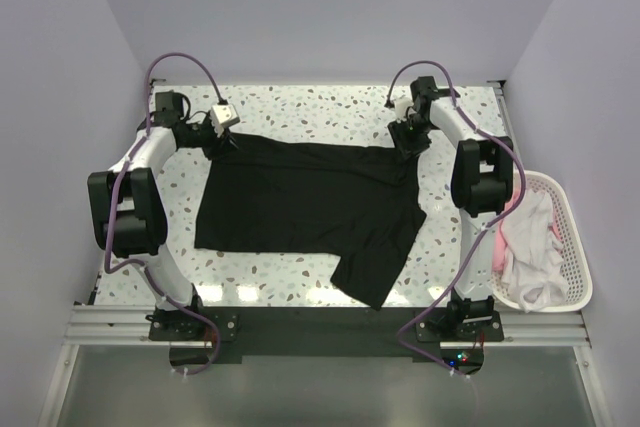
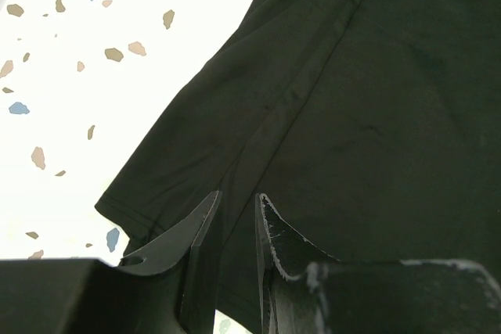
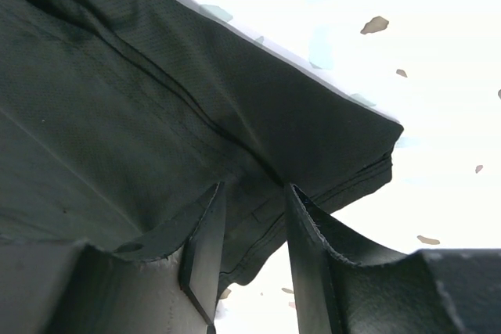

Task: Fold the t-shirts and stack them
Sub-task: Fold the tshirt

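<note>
The black t-shirt (image 1: 300,202) lies spread over the middle of the desk (image 1: 300,112), and its far edge runs fairly straight between the two tools. The left tool (image 1: 222,139) is part open over the far-left corner. In its wrist view the fingers (image 2: 205,256) stand close together with dark cloth between them. The right tool (image 1: 408,139) is part open at the far-right corner, where a doubled hem sits between its fingers (image 3: 205,248) (this gap is somewhat wider).

Bare speckled desk shows beyond the far edge and along the left side. On the near right a rumpled flap of the shirt reaches close to the desk's near edge.

Plain lavender walls (image 1: 330,7) close in the back and sides. A white slatted basket (image 1: 578,247) sits at the right edge and holds the white and pink t-shirts (image 1: 530,247) in a heap.

Both wrist views cut the shirt off, and dark fingers against dark cloth make the exact contact hard to read.
</note>
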Tool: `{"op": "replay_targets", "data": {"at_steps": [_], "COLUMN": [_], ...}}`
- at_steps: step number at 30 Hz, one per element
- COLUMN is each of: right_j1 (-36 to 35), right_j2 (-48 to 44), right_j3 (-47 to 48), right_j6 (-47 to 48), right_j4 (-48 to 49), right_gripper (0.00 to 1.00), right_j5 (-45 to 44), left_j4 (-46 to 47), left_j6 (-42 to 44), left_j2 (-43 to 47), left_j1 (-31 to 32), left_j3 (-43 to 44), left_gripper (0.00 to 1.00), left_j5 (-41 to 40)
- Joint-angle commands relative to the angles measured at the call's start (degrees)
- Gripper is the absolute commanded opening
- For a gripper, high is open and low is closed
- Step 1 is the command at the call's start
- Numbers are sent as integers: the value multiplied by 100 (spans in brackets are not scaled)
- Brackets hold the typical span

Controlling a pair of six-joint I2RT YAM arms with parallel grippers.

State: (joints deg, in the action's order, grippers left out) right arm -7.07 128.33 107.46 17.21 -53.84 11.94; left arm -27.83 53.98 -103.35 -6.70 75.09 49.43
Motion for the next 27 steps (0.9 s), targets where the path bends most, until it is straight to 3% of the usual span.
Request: {"op": "replay_targets", "data": {"at_steps": [1,27], "right_j1": [-5,-31], "right_j2": [122,-344], "right_j3": [56,179], "right_j6": [81,72], "right_j4": [-38,-390], "right_gripper": [40,23], "right_j5": [-157,133], "left_j4": [120,112], "left_j6": [-45,-10], "left_j2": [316,395], "left_j1": [-16,-7], "left_j3": [-65,-73], "left_gripper": [27,27], "left_j5": [111,172]}}
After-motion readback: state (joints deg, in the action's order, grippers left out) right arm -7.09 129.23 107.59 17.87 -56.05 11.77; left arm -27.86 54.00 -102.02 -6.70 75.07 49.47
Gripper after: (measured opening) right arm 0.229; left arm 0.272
